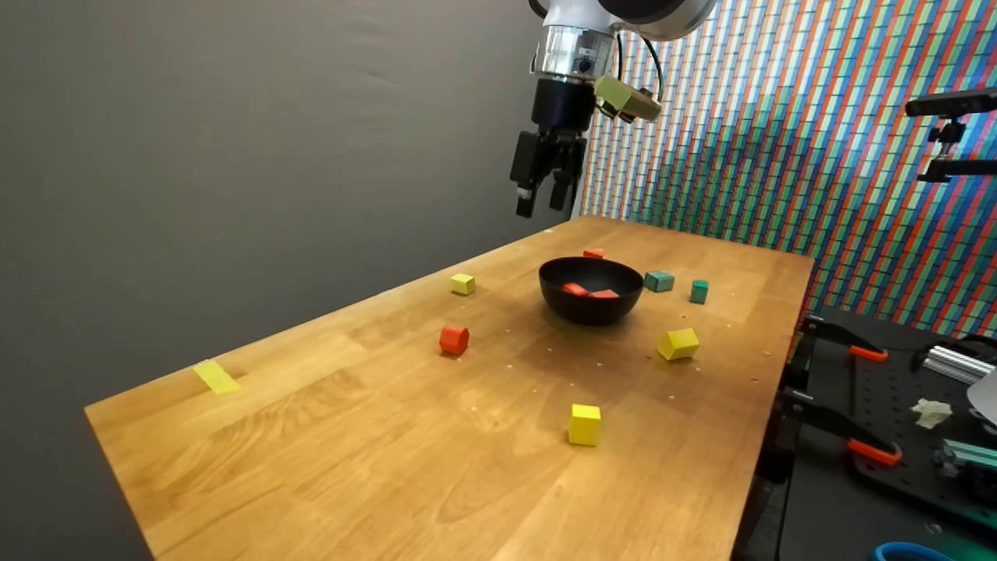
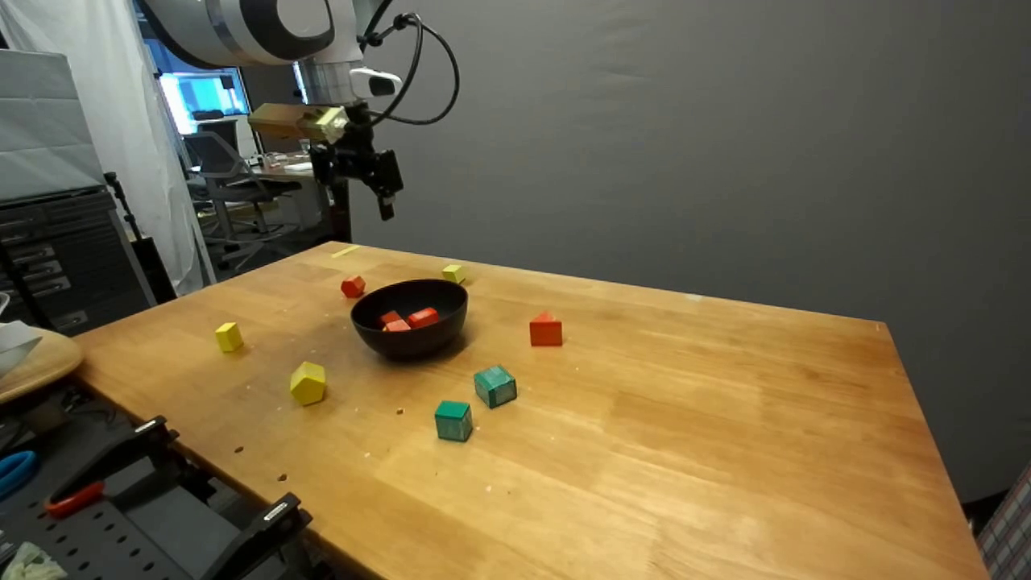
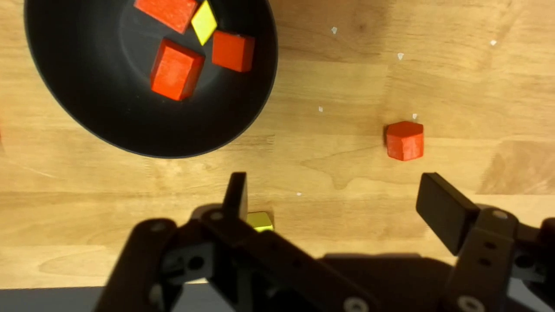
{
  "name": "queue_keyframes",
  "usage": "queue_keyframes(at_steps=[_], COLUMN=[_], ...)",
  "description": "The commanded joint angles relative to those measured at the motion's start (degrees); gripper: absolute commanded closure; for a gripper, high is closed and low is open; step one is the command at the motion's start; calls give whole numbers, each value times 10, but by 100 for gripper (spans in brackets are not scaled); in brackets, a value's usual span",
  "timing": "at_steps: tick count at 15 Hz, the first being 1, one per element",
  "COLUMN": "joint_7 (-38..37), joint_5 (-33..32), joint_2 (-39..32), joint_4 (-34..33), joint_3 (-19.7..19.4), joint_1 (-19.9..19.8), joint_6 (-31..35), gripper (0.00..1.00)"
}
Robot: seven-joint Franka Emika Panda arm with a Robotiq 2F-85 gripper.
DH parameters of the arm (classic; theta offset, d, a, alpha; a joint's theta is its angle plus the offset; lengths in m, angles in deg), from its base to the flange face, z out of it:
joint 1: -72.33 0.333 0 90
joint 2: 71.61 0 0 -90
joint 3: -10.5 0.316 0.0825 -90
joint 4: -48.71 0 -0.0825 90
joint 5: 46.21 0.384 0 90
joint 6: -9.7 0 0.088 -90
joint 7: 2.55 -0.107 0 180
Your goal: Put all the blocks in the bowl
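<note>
Wooden table (image 1: pixel 350 467) | black bowl (image 2: pixel 411 345) holds three red blocks (image 3: pixel 175 71), one yellow block (image 3: pixel 204 22) | seven other blocks (image 2: pixel 494 387) around it | gripper (image 1: pixel 542 202) spread wide

Wooden table (image 1: pixel 350 467): bowl (image 1: pixel 580 310), blocks (image 2: pixel 494 387), yellow strip (image 1: pixel 216 377)

My Panda arm (image 2: pixel 233 32) hangs in from above; below its silvery wrist (image 1: pixel 575 51) my Robotiq gripper (image 3: pixel 338 201) points downward, both black fingers (image 3: pixel 446 212) standing wide apart.
</note>
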Motion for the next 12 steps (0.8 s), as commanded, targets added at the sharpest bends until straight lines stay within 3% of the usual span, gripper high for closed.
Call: queue_keyframes(at_steps=[1, 7, 12], joint_7=[7, 144, 160], joint_5=[12, 87, 39], joint_2=[-3, -117, -225], joint_4=[3, -95, -208], joint_3=[8, 60, 71], joint_1=[-11, -21, -6], joint_6=[13, -28, -100], gripper=[0, 0, 0])
